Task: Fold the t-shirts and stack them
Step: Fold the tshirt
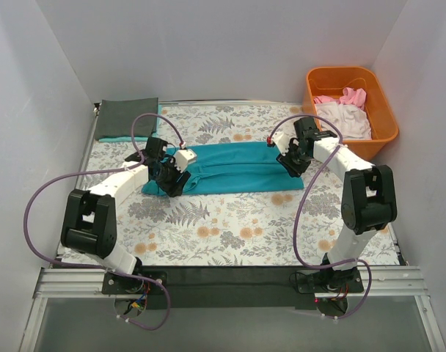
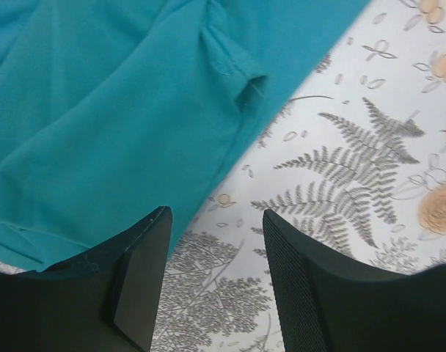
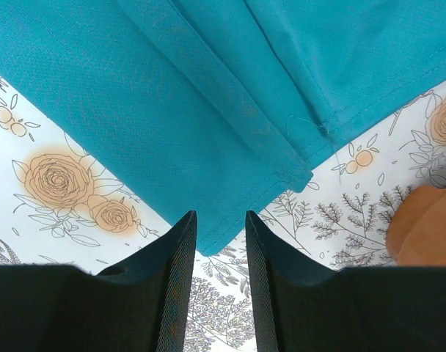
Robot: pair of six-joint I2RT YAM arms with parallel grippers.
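Note:
A teal t-shirt (image 1: 238, 167) lies folded lengthwise into a long band across the middle of the floral table cover. My left gripper (image 1: 170, 178) is open at the shirt's left end; in the left wrist view (image 2: 216, 220) the teal cloth (image 2: 113, 117) lies beside and under the left finger. My right gripper (image 1: 293, 163) is open at the shirt's right end; in the right wrist view (image 3: 217, 220) a teal corner (image 3: 208, 147) lies between the fingertips. A dark grey t-shirt (image 1: 128, 117) lies folded at the back left. White and pink shirts (image 1: 344, 114) sit in the tub.
An orange plastic tub (image 1: 381, 117) stands at the back right, its edge showing in the right wrist view (image 3: 425, 227). White walls close the left, back and right sides. The floral cover (image 1: 230, 227) spreads in front of the shirt.

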